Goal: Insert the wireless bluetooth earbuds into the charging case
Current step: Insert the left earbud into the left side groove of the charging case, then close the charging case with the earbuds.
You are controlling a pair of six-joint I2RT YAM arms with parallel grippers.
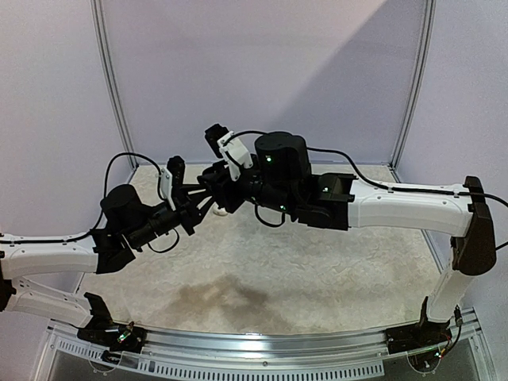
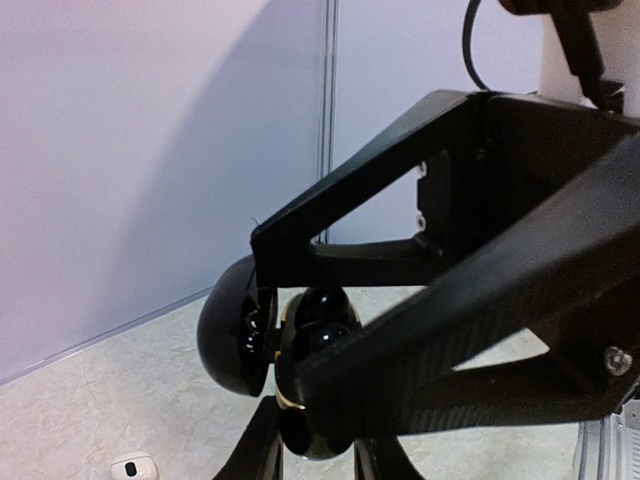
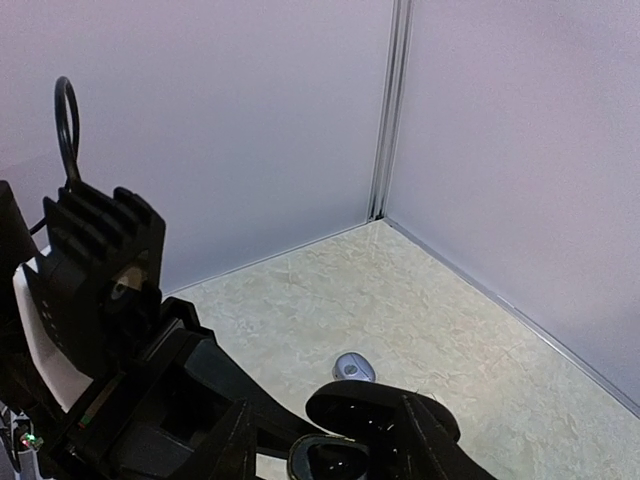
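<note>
Two grippers meet in mid-air: the left gripper (image 2: 315, 455) clamps the glossy black clamshell charging case (image 2: 230, 340), lid open, while the right gripper (image 2: 280, 305), fingers parted, hovers at that case's mouth over a rounded black earbud (image 2: 320, 305), apparently seating it, so next it should need pressing home.

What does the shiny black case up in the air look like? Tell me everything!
The black case is a glossy, smooth pebble, plastic by its look. It is open: the rounded lid swings to one side and a thin gold rim shows at the opening. The left gripper clamps it between its fingers, up off the table. The right gripper has its fingers spread around the top; whether they touch it is unclear. Its inside is too dark to tell.
</note>
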